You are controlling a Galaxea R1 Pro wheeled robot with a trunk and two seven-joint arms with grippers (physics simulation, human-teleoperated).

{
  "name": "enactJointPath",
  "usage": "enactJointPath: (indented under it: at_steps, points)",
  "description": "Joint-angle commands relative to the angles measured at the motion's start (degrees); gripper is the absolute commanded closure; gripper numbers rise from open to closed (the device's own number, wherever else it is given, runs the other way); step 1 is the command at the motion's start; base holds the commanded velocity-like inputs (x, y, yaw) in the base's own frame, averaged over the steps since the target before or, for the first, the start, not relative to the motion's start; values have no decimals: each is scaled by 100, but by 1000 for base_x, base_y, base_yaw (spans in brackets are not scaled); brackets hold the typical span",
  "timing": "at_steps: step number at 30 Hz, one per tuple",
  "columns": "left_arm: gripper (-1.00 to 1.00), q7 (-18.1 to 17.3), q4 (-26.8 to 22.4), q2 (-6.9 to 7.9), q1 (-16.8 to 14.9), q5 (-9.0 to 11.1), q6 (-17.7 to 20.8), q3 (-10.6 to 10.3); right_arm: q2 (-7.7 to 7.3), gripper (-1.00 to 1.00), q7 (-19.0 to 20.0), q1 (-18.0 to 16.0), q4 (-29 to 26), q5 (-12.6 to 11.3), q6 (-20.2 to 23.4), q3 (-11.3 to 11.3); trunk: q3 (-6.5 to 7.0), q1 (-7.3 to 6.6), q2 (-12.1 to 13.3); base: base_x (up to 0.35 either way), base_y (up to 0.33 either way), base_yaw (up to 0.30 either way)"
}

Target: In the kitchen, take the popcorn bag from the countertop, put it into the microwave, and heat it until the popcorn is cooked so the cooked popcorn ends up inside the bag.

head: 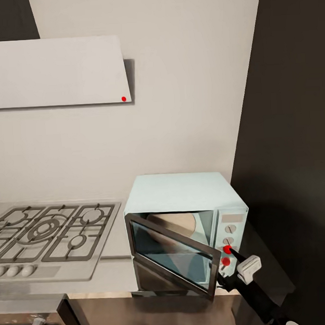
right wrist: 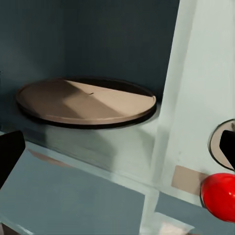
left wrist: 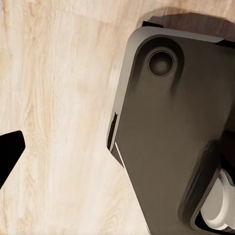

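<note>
From the head camera, the microwave (head: pixel 185 228) sits on the countertop (head: pixel 116 272) at about five o'clock in the picture, pale blue, its dark glass door (head: pixel 172 255) swung sideways and open toward the robot. Inside it a tan round turntable (head: pixel 177 223) lies bare. The white side panel carries knobs and two red lights (head: pixel 227 249), one above the other. The right gripper (head: pixel 242 265) reaches up from five o'clock, its dark fingertip touching or just beside the upper red light; whether its fingers are apart or together I cannot tell from here. At nine o'clock lies a gas hob (head: pixel 47 233) with grey grates and pale knobs along its front. At ten o'clock a white angled hood (head: pixel 57 72) hangs on the pale wall, a small red dot (head: pixel 124 98) at its lower corner. A tall dark cabinet (head: pixel 295 151) fills the three o'clock side.

In the left wrist camera, light wood plank floor (left wrist: pixel 58 98) shows, with the robot's dark base (left wrist: pixel 176 132) over it. One black fingertip (left wrist: pixel 10 149) juts in at the edge; the fingers' state cannot be told.

In the right wrist camera, the microwave's cavity (right wrist: pixel 98 44) is open, the turntable (right wrist: pixel 85 100) bare on its floor. A red light (right wrist: pixel 220 196) and part of a knob (right wrist: pixel 223 144) show on the panel. Black fingertips (right wrist: pixel 9 152) appear at both edges, set wide apart.
</note>
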Motion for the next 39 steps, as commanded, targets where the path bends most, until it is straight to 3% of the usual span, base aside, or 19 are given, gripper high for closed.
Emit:
enactJointPath:
  at_steps: [1, 5, 11, 18, 23, 39]
  points:
    - [-100, -1, -16, -2, 1, -1, 33, 25, 1, -100, 38, -4, 1, 7, -14, -10, -10, 2, -9, 0, 0, 0]
    - [-100, -3, -15, -2, 1, -1, 33, 25, 1, -100, 241, 10, 1, 157, -15, -18, -10, 2, -9, 0, 0, 0]
    - [-100, 1, -18, -4, 1, -1, 33, 33, 1, -100, 486, 15, 1, 187, -22, -20, -2, 2, -9, -9, 0, 89]
    - [-100, 6, -24, -162, 1, -1, 26, 57, 1, -100, 495, 15, 1, 189, -22, -20, 5, 2, -9, -1, 0, 102]
    - [-100, -5, -24, -44, 1, -1, 7, 34, 1, -100, 495, 15, 1, 188, -22, -20, 13, 2, -9, -69, 0, 127]
    - [-100, -5, -24, -27, 1, -1, -2, 42, 1, -100, 493, 15, 1, 188, -22, -20, 50, 2, -9, -157, 14, 157]
